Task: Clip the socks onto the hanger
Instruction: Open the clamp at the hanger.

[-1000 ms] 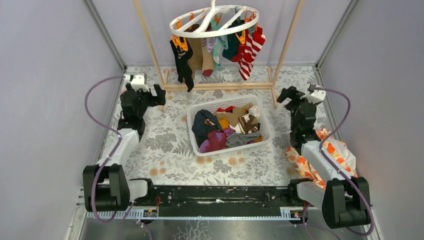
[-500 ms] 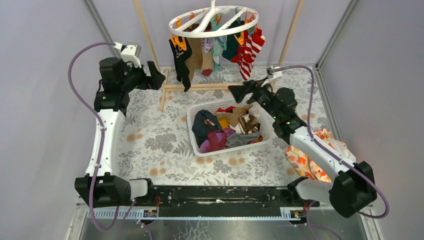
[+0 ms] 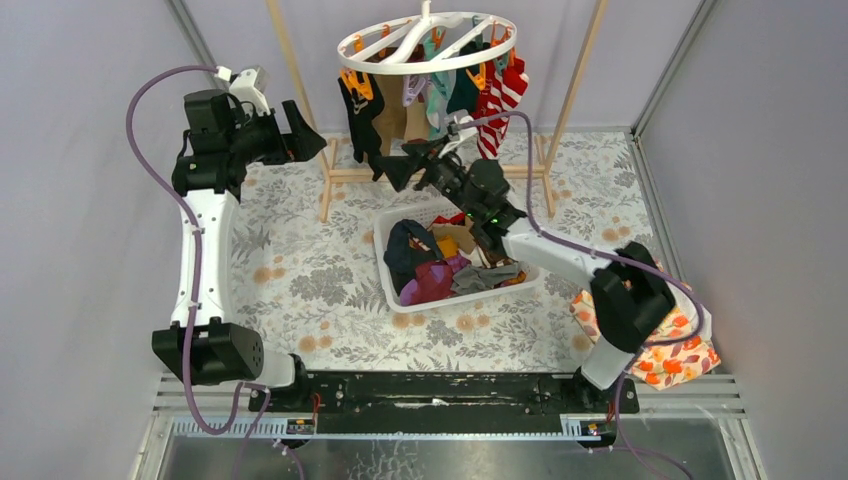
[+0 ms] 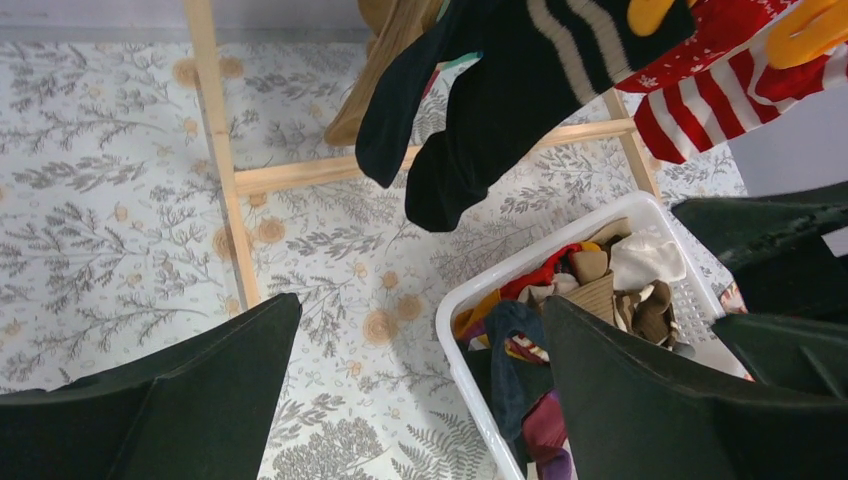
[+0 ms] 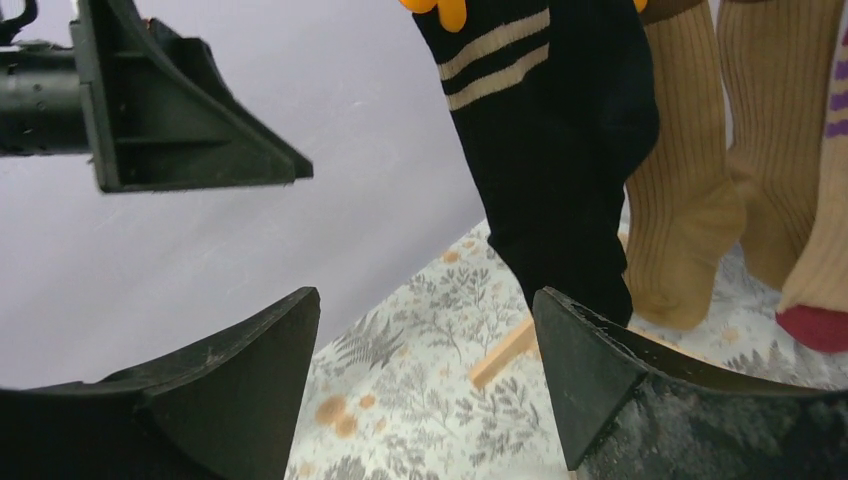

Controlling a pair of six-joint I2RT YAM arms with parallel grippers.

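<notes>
We see the right pincer (image 3: 398, 165) raised over the far rim of the white slotted plastic basket (image 3: 460, 295), its jaws spread wide and gripping nothing. Just ahead of it hangs a black sock with cream stripes (image 5: 550, 150), its toe close to the finger on the right of the wrist view. The sock is held by an orange clothespin clip (image 5: 440, 10). Tan ribbed socks (image 5: 690, 200) hang further to that side.

Above both pincers is the large round white plastic ring hanger (image 3: 346, 46), with a red-and-white striped sock (image 3: 510, 85) at its right edge.

The left pincer (image 3: 312, 140) is lifted too, fully open and empty. It faces the black sock from the opposite side, near it but not touching. Beneath this pincer lie the flower-patterned desk (image 3: 300, 270) and the light wooden rack frame (image 3: 350, 174).

Below and behind the right pincer, a loose heap of mixed socks (image 3: 440, 270) fills the basket.
</notes>
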